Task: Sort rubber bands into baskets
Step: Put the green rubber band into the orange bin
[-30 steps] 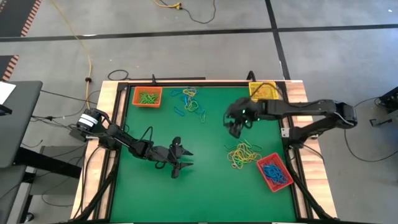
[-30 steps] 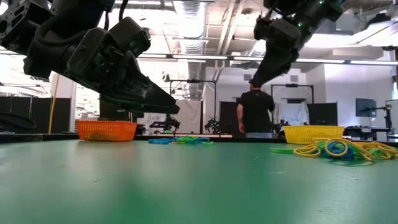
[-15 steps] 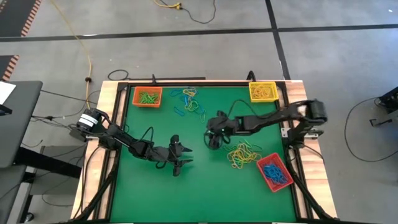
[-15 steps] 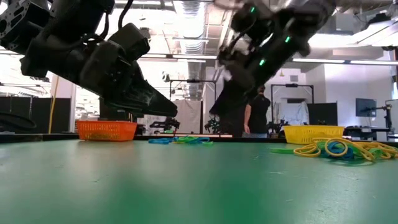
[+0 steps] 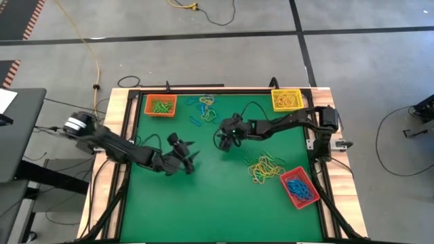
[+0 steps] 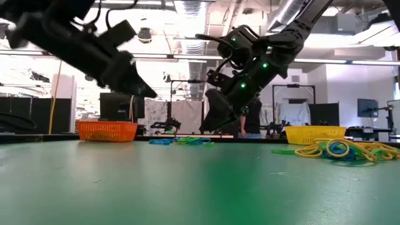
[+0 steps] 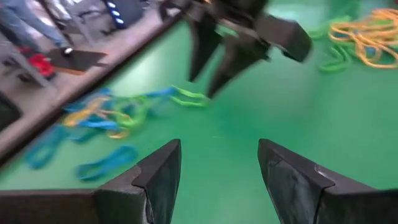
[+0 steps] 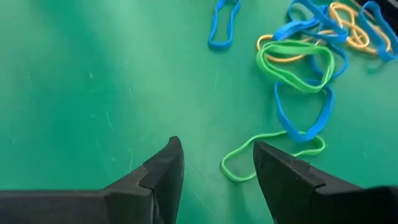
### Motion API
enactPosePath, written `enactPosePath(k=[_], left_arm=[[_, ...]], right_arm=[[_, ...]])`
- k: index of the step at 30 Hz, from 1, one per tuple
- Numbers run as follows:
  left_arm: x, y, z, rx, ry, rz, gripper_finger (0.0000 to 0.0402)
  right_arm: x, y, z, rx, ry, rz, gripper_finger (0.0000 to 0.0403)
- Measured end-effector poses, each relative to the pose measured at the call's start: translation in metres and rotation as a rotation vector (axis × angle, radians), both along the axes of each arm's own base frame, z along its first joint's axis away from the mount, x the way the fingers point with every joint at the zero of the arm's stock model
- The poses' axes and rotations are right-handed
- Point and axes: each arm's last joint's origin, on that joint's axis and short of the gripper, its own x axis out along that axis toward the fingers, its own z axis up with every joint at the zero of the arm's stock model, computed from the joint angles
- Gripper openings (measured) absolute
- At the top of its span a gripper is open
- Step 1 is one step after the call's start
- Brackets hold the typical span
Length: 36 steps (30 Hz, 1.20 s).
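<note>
Rubber bands lie in two loose heaps on the green table (image 5: pixel 163 203) — a blue, green and yellow tangle (image 5: pixel 207 112) near the far edge, between the orange basket (image 5: pixel 161 106) and the yellow basket (image 5: pixel 287 99), and a mostly yellow heap (image 5: pixel 264 167) nearer the right side, just beside the red basket (image 5: pixel 299 188). Green bands sit in the orange basket, yellow ones in the yellow basket, blue ones in the red basket. The right arm reaches across from the right edge, and the right gripper (image 5: pixel 224 139) hangs just on the near side of the far tangle, its fingers spread and empty; in its wrist view a single green band (image 8: pixel 270 155) lies on the mat right ahead of the fingertips, with a blue band (image 8: pixel 224 25) farther off. The left gripper (image 5: pixel 186 160) sits over bare mat left of centre — fingers spread too, holding nothing.
</note>
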Motion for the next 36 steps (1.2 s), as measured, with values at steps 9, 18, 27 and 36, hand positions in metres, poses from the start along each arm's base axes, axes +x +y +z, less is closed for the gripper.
enactPosePath(k=[9,18,27,36], left_arm=[[-0.041,0.014,0.059,0.001,-0.126,0.05,0.0203],[-0.068,0.023,0.077,-0.037,-0.174,0.064,0.0203],[-0.072,0.024,0.067,-0.1,-0.128,0.111,0.0203],[-0.062,0.02,0.054,-0.118,-0.072,0.108,0.0203]], right_arm=[[-0.001,-0.002,0.0,-0.03,0.021,0.03,0.0221],[0.006,-0.005,0.009,-0.056,-0.004,0.044,0.0221],[0.006,-0.002,0.009,-0.058,0.002,0.058,0.0221],[0.001,0.0,0.003,-0.051,0.055,0.068,0.0221]])
